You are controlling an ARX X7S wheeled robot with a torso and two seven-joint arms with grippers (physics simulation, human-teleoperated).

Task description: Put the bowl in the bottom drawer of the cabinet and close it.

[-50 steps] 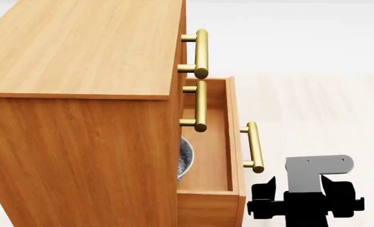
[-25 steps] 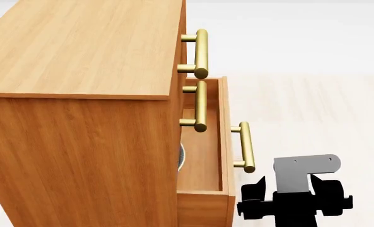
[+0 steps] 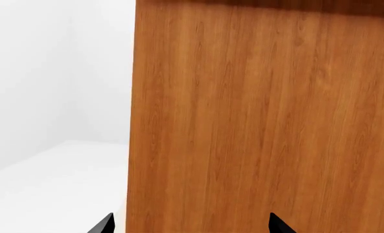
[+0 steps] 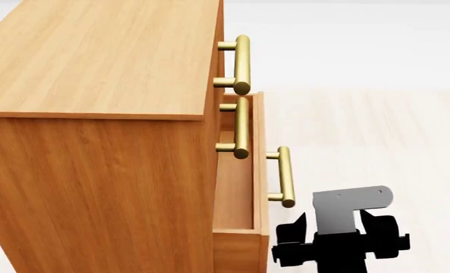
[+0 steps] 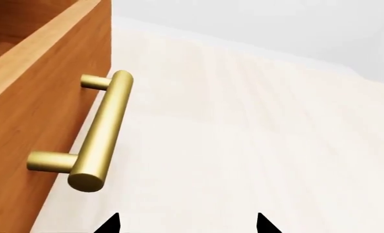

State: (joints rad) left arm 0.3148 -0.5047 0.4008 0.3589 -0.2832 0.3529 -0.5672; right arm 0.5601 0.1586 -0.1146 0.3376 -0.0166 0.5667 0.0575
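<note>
The right gripper, its fingers set apart and clamped on nothing, sits low beside the brass handle of the bottom drawer, just off its near end and apparently pressing the drawer front inward, though the contact point itself is hidden in the head view. In the right wrist view the two dark fingertips frame bare pale floor, with the handle up ahead and nothing between them.

Over the past second the drawer slides steadily back into the cabinet: its open gap is now a narrow slot, roughly half what it was, and the gripper has followed it toward the cabinet. The bowl, whose patterned rim showed at the slot's inner edge a second ago, is no longer visible; by every sign it rides inside the drawer, now under the cabinet body.

The left gripper hangs close to the cabinet's plain side panel, fingertips apart and empty, taking no part.

With the bowl stowed, the placing step looks done and the closing is well along. The drawer front still stands proud of the two upper fronts, so a further push inward appears to be needed.
</note>
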